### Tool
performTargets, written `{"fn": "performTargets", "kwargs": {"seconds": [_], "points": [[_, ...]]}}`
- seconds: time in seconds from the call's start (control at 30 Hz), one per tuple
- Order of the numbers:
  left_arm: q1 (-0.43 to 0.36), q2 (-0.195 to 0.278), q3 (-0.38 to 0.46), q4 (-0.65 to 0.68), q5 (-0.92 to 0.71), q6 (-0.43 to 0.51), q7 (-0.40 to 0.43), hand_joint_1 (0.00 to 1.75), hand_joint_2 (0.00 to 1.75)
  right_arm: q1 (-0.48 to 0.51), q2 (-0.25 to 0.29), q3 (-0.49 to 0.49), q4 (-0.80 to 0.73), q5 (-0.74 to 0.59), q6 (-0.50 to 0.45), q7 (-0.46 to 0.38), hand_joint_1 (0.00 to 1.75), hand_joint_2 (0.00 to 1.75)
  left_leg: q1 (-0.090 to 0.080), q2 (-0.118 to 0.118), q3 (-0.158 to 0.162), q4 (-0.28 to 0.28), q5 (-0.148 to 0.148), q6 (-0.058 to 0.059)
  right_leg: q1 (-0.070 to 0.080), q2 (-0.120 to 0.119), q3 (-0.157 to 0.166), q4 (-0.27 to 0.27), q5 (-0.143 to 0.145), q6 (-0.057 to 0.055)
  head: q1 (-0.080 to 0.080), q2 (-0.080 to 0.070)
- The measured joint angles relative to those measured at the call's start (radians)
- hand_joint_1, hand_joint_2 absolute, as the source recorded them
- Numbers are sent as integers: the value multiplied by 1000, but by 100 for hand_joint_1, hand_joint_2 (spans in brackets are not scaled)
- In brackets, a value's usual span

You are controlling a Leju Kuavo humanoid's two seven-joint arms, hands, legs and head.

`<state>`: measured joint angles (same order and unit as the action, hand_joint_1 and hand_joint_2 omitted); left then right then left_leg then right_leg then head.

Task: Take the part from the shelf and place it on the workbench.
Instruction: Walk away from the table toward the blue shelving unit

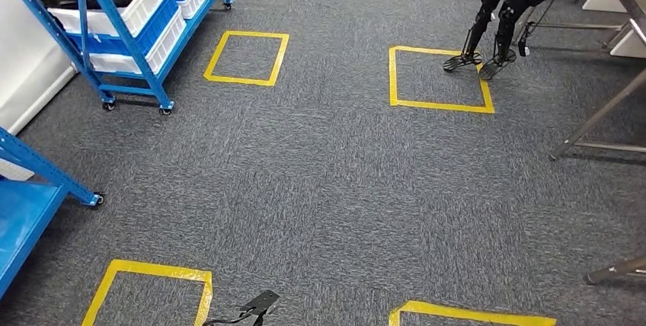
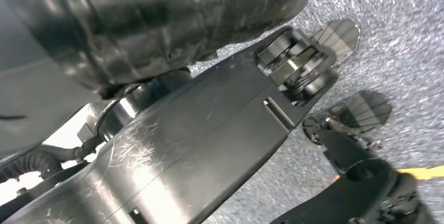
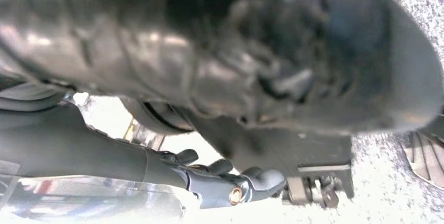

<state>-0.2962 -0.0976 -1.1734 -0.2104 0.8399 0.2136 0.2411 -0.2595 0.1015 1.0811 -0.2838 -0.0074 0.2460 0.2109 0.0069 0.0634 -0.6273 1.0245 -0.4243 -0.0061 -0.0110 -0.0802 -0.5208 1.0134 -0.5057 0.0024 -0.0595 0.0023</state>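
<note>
Well, the part may sit unseen in the bins on the blue shelf (image 1: 129, 36), I cannot tell if either hand (image 3: 220, 179) is open, and walking there could bump the nearer blue rack (image 1: 34, 189).

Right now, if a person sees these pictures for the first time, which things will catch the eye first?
The yellow tape squares on the grey carpet stand out most, spread across the floor. At the upper left stands a blue wheeled shelf holding white and blue bins. At the upper right, another dark humanoid robot stands at the edge of one square, near a metal table's legs.
</note>
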Motion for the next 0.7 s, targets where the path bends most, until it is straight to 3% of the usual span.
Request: {"fn": "performTargets", "kwargs": {"seconds": [0.03, 0.1, 0.17, 0.27, 0.3, 0.33, 0.4, 0.43, 0.47, 0.53, 0.6, 0.63, 0.7], "points": [[0, 1, 0, 0, 3, -2, 0, 0, 0, 0, -1, 0, 0, 4, 0, -2, 0, 0, -4, -1, 2, -4, -6, 8, 3, -8, 3, -1, -3, 5, 1, 0], [2, 6, 0, 0, 7, -8, 0, 0, 0, 0, -4, 0, 0, 11, 0, -4, 0, 0, -1, -24, 2, -7, -6, 21, 2, -16, 10, 0, -12, 16, 6, 0], [2, 10, 0, 0, 9, -10, -2, 0, 0, 0, -7, 0, 0, 16, 1, -9, 0, 0, 1, -44, 9, -12, -6, 33, -3, 11, -4, 44, -45, 24, 8, 0], [1, 11, 0, 0, 21, -4, -4, 0, 0, 2, -13, 1, 0, 29, 2, -19, 0, 0, -1, -74, 13, -13, -7, 45, -3, 65, -100, 235, -127, 24, 12, 0], [2, 11, 0, 0, 27, -1, -4, 0, 0, 1, -15, 1, 0, 32, 3, -21, 0, 0, -3, -87, 13, -13, -8, 47, -2, 71, -126, 278, -132, 23, 12, 0], [3, 11, 1, 0, 33, 2, -4, 0, 0, 1, -16, 2, 0, 34, 4, -23, 0, 0, -4, -100, 15, -12, -9, 48, -1, 74, -136, 285, -115, 20, 12, 0], [5, 11, 3, 0, 41, 4, -5, 0, 0, 2, -18, 5, 0, 36, 6, -23, 0, 0, -6, -129, 19, -11, -10, 47, 0, 86, -107, 194, -36, 12, 12, 0], [5, 11, 5, 0, 42, 5, -5, 0, 0, 4, -20, 6, 0, 36, 6, -23, 0, 0, -6, -141, 19, -10, -10, 46, -1, 110, -86, 134, -1, 6, 12, 0], [5, 11, 7, 0, 41, 4, -5, 0, 0, 5, -21, 8, 0, 37, 6, -23, 0, 0, -6, -153, 15, -7, -10, 43, -2, 136, -68, 79, 22, 1, 11, 0], [5, 12, 12, 1, 39, 4, -5, 0, 0, 7, -24, 11, 0, 38, 7, -23, 0, 0, -3, -172, 1, -4, -5, 33, -2, 170, -55, 31, 28, -5, 11, 0], [5, 13, 15, 1, 39, 4, -5, 0, 0, 7, -24, 14, -1, 39, 10, -22, 0, 0, 1, -188, -8, -5, 0, 20, -3, 155, -48, 18, 28, -8, 11, 0], [5, 14, 16, 1, 39, 5, -3, 0, 0, 7, -24, 14, -1, 39, 12, -22, 0, 0, 0, -178, -11, 2, -5, 15, -5, 145, -43, 11, 31, -12, 11, 0], [4, 15, 16, 1, 38, 4, 3, 0, 0, 8, -25, 14, -1, 40, 18, -22, 0, 0, -1, -132, -43, 69, -42, 3, -10, 119, -32, -1, 34, -20, 3, 0]]}}
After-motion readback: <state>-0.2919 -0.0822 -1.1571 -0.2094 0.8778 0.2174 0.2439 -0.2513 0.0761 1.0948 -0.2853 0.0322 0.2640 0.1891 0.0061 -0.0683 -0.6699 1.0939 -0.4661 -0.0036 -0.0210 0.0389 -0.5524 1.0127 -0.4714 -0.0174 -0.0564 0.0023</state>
